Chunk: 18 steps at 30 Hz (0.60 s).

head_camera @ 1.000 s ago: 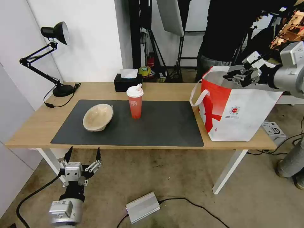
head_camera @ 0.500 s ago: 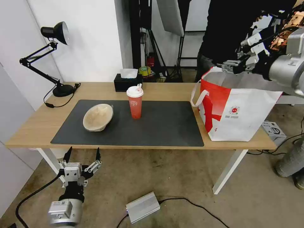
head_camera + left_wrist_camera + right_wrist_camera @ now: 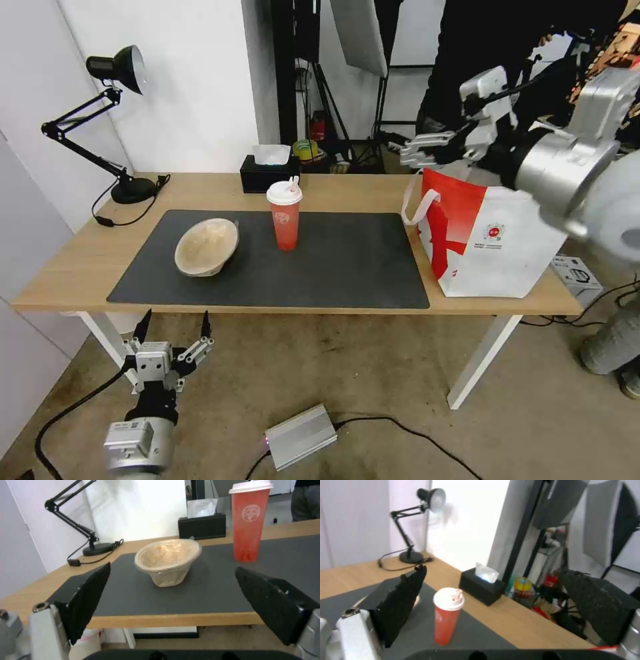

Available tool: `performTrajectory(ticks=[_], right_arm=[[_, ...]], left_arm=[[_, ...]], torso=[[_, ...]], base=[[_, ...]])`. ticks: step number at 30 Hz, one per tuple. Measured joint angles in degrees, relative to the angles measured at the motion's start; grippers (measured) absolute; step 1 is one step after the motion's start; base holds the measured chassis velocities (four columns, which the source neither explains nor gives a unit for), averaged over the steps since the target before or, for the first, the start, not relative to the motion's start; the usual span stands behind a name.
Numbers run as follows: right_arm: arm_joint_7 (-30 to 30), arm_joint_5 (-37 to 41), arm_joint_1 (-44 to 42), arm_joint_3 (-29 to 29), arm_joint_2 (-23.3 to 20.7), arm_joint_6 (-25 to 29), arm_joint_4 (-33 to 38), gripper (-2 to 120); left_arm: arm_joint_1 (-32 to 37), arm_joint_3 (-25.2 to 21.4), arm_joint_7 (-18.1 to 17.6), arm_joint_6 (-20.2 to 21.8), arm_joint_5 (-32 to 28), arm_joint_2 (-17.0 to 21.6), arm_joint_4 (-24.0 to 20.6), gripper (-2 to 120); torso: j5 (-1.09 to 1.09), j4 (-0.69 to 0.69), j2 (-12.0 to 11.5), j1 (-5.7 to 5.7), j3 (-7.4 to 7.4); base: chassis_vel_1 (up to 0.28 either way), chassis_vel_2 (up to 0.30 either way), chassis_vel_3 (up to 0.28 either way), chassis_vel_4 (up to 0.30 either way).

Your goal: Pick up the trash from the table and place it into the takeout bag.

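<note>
Now right gripper [image 3: 419, 148] raised above takeout bag [image 3: 497, 243] at table's [image 3: 80, 267] right end, fingers apart, empty. Left gripper [image 3: 175, 328] parked low before table edge, fingers spread. Tan paper-pulp bowl [image 3: 206, 247] tilted on dark mat [image 3: 347, 267]; red drink cup [image 3: 285, 215] upright just beside.

Studio-like test room: softbox [image 3: 360, 33] on light stands, bare concrete floor [image 3: 373, 373], white walls.

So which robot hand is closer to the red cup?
Hard to call, but probably the right. The right gripper hangs open above the takeout bag's edge, well to the right of the red cup. The left gripper waits open before the table's front edge.
</note>
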Motion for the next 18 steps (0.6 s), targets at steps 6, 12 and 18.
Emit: performTrajectory(ticks=[6,12,18], right_arm=[[0.78,-10.43,-14.8,9.67,-0.41,6.06,1.39,100],[2.66,-19.13,-26.39,15.67,1.0,10.64,1.69,100],[5.15,-30.67,-38.44,21.55,5.6,14.14,1.87,100]], left_arm=[[0.24,-0.37,-0.02,0.0,0.04,-0.06,0.41,100],[0.57,-1.2,-0.04,-0.08,0.06,-0.04,0.65,100],[1.12,-2.64,-0.14,-0.34,0.03,-0.09,0.62,100]], torso=[[0.02,-0.02,0.0,0.0,0.0],[0.01,-0.02,0.0,0.0,0.0],[0.01,-0.01,0.0,0.0,0.0]], base=[[0.0,0.0,0.0,0.0],[0.0,0.0,0.0,0.0],[0.0,0.0,0.0,0.0]])
